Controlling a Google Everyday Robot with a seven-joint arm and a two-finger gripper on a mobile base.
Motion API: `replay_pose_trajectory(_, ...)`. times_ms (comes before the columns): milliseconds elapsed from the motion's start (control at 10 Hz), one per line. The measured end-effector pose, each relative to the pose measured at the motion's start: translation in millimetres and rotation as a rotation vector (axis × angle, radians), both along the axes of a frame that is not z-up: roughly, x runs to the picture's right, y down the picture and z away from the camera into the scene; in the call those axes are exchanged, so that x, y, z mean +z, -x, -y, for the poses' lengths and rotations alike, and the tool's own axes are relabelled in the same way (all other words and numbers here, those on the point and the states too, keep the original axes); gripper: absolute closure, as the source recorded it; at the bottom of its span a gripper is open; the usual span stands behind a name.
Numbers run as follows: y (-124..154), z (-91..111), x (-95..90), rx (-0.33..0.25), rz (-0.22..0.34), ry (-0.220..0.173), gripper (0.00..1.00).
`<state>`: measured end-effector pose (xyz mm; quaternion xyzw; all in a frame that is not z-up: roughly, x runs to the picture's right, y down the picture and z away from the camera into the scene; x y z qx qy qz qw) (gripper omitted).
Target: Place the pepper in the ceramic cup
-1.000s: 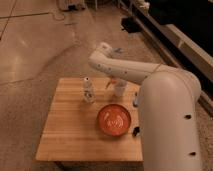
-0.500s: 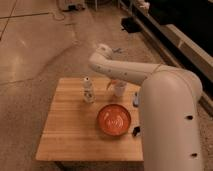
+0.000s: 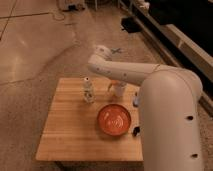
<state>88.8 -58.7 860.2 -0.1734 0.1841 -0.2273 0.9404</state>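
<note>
**Table inventory: white arm over cup, bowl and bottle**

Where the white arm (image 3: pixel 150 80) reaches across the rear of the wooden table (image 3: pixel 65 135), its end effector (image 3: pixel 116 86) sits low above the ceramic cup (image 3: pixel 119 90); it is partly open.

Item 1. Ceramic cup: small, white, upright, near the rear edge of the table and right of centre. The arm passes directly above it.

Item 2. Pepper (image 3: pixel 114 83): a small patch of orange shows at the cup's rim, just under the arm. Whether it rests inside the cup or is pinched above it cannot be told.

Item 3. Bottle (image 3: pixel 88 91): pale, slim, upright, left of the cup and apart from it.

Item 4. Bowl (image 3: pixel 114 120): wide, orange-red, sits in front of the cup, nearer the table's front right, apart from cup and bottle.

Item 5. Small blue object (image 3: pixel 135 101): at the right edge of the table, beside the arm's large white body; kind cannot be told.

Item 6. Small dark object (image 3: pixel 135 132): at the right edge, right of the bowl; kind cannot be told.

Surroundings: pale speckled floor (image 3: pixel 35 45) around the table.
</note>
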Motion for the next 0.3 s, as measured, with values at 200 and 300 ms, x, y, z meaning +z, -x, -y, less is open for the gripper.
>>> replay_pose_trajectory(200,0.0,1.1,-1.1,-0.004,-0.005,-0.003,0.53)
replay_pose_trajectory(300,-0.3,2.5,-2.4,-0.009,-0.012,-0.008,0.53)
